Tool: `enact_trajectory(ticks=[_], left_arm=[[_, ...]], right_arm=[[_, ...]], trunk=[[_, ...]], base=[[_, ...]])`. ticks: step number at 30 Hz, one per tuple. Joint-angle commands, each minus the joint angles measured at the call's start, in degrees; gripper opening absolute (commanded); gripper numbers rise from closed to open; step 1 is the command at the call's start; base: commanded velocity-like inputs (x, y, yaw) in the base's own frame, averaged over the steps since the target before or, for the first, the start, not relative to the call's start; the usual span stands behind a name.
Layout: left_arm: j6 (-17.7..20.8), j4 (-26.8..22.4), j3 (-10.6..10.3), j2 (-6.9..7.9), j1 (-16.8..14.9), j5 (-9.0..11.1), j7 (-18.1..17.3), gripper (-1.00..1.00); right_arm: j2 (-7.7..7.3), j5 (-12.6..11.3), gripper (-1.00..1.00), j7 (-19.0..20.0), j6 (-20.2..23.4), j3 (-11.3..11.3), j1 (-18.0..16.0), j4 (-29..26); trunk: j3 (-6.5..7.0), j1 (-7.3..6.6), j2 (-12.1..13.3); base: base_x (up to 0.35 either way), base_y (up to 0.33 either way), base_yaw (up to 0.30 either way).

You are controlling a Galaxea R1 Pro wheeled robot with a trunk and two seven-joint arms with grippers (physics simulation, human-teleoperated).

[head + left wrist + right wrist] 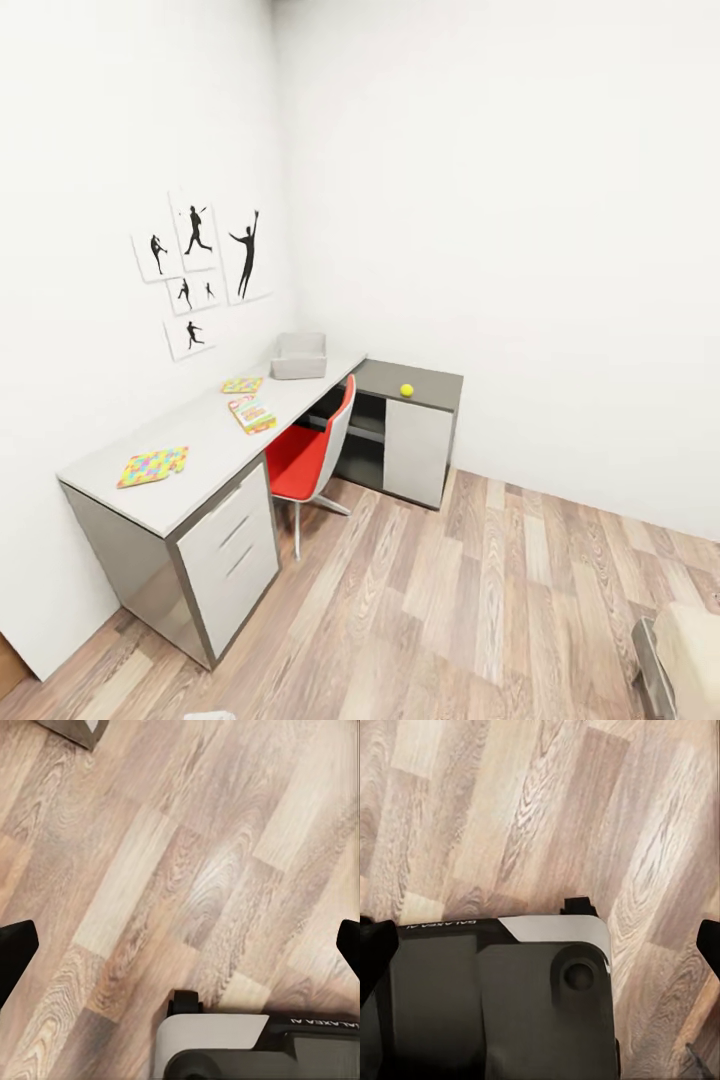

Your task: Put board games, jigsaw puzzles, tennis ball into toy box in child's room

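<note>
From where I stand, both claws hang over the wood-plank floor (450,600), well short of the counter (200,445). The left claw (180,945) has its two dark fingertips (15,945) spread wide at either edge of its wrist view, nothing between them but floorboards, with the robot's white and black base (255,1046) close beneath. The right claw (540,945) is spread just as wide and empty, hanging above the same base (510,990).

All the toys lie far ahead of the claws. The light grey toy box (299,356) sits at the far end of the counter by the wall. Nearer along the top come a small jigsaw puzzle (241,385), then a red-yellow-green board game (252,414), then a second jigsaw puzzle (153,466) at the near end. The tennis ball (406,390) rests on the lower dark end unit (410,385). A red chair (312,455) is tucked at the counter. A corner of the bed (685,655) shows off to the right of the claws.
</note>
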Motion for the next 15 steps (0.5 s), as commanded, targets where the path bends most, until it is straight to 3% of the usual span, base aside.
enact_trajectory(ticks=[1,5,10,12,15], left_arm=[[0.4,-0.1,0.3,0.0,0.0,0.1,0.0,1.0],[2.3,-0.8,0.6,-0.01,-0.5,0.0,0.1,1.0],[13.7,-4.1,1.0,0.09,-7.0,0.0,0.3,1.0],[15.5,-4.7,1.3,0.4,-8.7,-0.1,0.3,1.0],[14.7,-5.0,1.8,0.98,-9.9,-0.1,0.3,1.0]], right_arm=[[0.06,-0.3,1.0,0.0,0.5,-0.6,-0.2,-0.2],[0.04,-0.3,1.0,0.1,5.9,-2.4,-5.1,-0.6],[-0.27,-0.3,1.0,-0.1,12.3,-6.3,-10.8,-0.7],[-0.19,-0.2,1.0,-0.1,13.0,-7.6,-11.5,-0.7],[0.12,-0.1,1.0,-0.1,12.9,-8.4,-11.9,-0.4]], trunk=[[0.06,-0.19,0.3],[0.78,-1.07,1.9],[1.5,-1.95,3.5],[1.5,-1.95,3.5],[1.5,-1.95,3.5]], base=[[0.0,0.0,-0.289],[0.0,0.0,-0.289],[0.0,0.0,-0.289],[0.0,0.0,-0.289],[0.0,0.0,-0.289]])
